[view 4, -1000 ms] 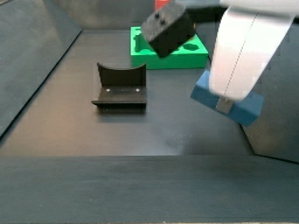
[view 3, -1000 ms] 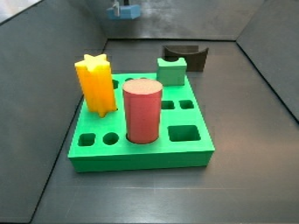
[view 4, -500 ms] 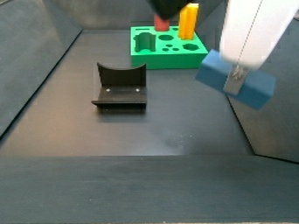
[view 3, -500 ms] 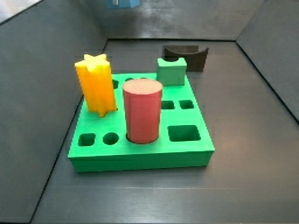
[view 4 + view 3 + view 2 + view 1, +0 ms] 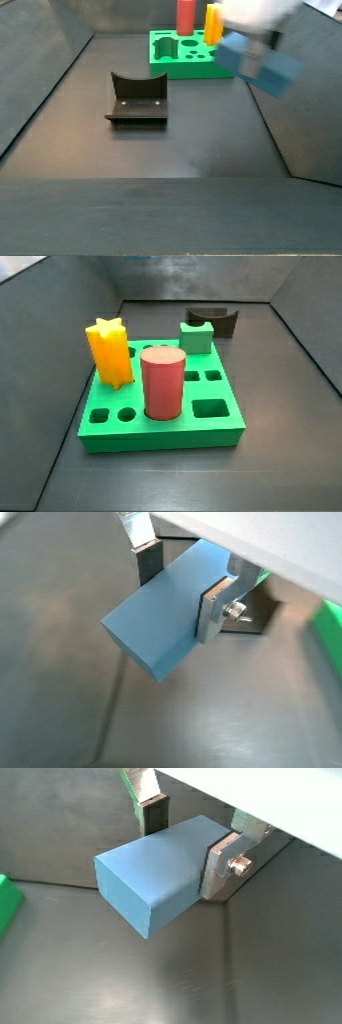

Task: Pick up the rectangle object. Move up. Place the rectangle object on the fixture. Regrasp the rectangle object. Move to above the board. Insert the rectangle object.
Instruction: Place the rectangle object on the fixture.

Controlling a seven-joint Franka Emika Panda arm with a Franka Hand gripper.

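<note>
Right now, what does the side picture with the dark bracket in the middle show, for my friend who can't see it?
The robot's pincer holds a plain slate-blue rectangular block in the air, blurred, beside a bright green square board. A red cylinder and a yellow piece stand on that board, and the dark L-shaped fixture stands on the grey floor.

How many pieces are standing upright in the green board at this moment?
3: the yellow star piece, the red cylinder and the small green notched block. The gripper holds the rectangle object elsewhere.
</note>
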